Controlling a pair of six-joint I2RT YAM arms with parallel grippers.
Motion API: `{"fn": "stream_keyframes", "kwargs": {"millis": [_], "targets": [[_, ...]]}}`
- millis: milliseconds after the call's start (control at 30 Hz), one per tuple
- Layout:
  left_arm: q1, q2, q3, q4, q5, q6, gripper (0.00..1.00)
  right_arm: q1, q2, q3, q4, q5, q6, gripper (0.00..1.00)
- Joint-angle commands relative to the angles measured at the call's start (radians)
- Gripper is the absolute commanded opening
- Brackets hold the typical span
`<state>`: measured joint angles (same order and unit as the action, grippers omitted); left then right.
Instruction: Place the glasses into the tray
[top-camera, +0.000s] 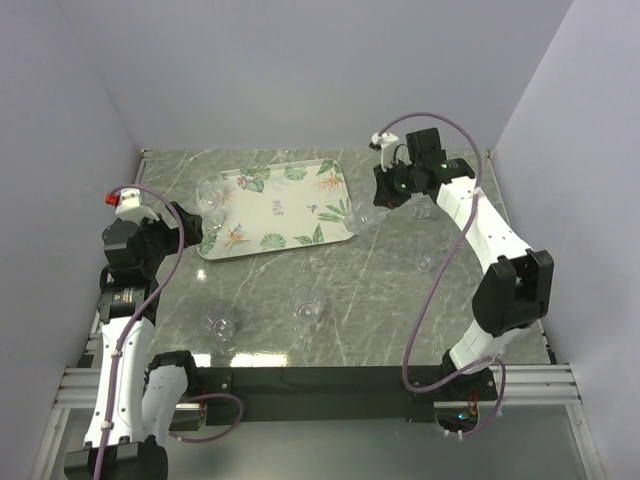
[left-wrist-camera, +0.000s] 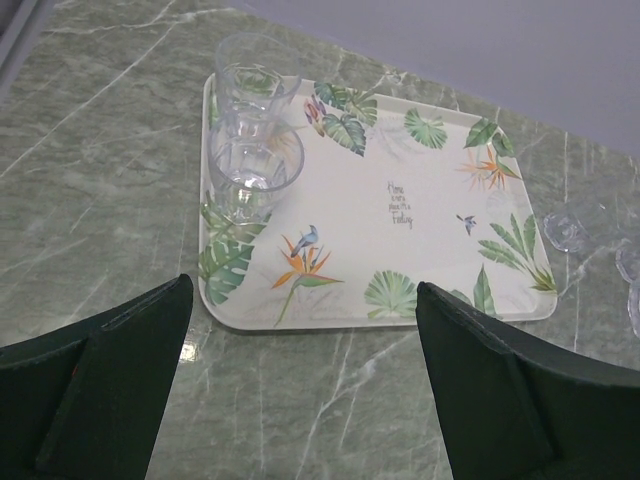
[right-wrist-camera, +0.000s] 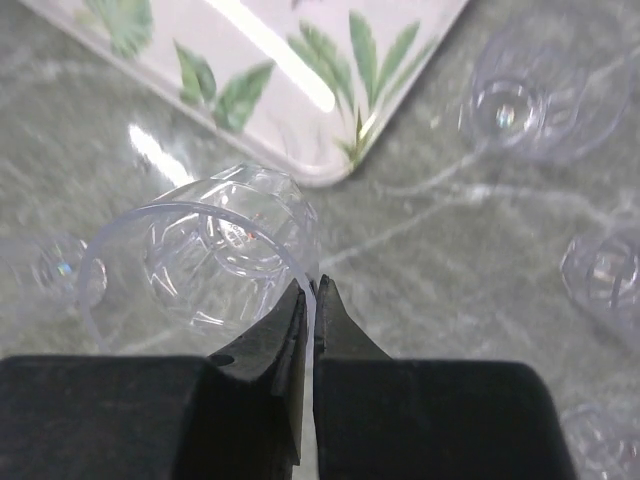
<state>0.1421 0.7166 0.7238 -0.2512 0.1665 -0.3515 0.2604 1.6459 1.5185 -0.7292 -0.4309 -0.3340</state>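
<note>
The leaf-print tray (top-camera: 290, 205) lies at the back middle of the table. Two clear glasses (left-wrist-camera: 258, 80) (left-wrist-camera: 255, 170) stand at its left end. My right gripper (right-wrist-camera: 313, 290) is shut on the rim of another clear glass (right-wrist-camera: 210, 250), one finger inside and one outside, just off the tray's near right corner (right-wrist-camera: 300, 160). From above, that glass (top-camera: 365, 213) hangs beside the tray's right edge, under the right gripper (top-camera: 383, 195). My left gripper (left-wrist-camera: 305, 290) stands wide open and empty, over the table by the tray's near left side.
Loose glasses stand on the marble: two near the front (top-camera: 220, 322) (top-camera: 307, 312) and three on the right (top-camera: 422, 210) (top-camera: 428, 262). More glasses (right-wrist-camera: 545, 95) (right-wrist-camera: 605, 270) ring the held one. Walls close in the back and both sides.
</note>
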Motion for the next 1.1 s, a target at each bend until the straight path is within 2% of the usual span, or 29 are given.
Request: {"fn": "stream_keyframes", "kwargs": {"millis": [0, 267, 400, 600, 1067], "targets": [[-0.004, -0.006, 0.0, 0.041, -0.018, 0.028, 0.99, 0.02, 0.069, 0.089, 0.059, -0.051, 0.111, 0.0], [-0.004, 0.003, 0.0, 0.041, -0.025, 0.032, 0.99, 0.086, 0.293, 0.334, 0.109, 0.082, 0.292, 0.0], [-0.003, 0.009, 0.0, 0.043, -0.033, 0.034, 0.99, 0.115, 0.371, 0.393, 0.157, 0.245, 0.367, 0.0], [-0.003, 0.012, 0.0, 0.046, -0.03, 0.034, 0.99, 0.123, 0.468, 0.453, 0.186, 0.294, 0.394, 0.0], [-0.003, 0.012, -0.001, 0.047, -0.021, 0.032, 1.0, 0.138, 0.58, 0.534, 0.185, 0.382, 0.382, 0.0]]}}
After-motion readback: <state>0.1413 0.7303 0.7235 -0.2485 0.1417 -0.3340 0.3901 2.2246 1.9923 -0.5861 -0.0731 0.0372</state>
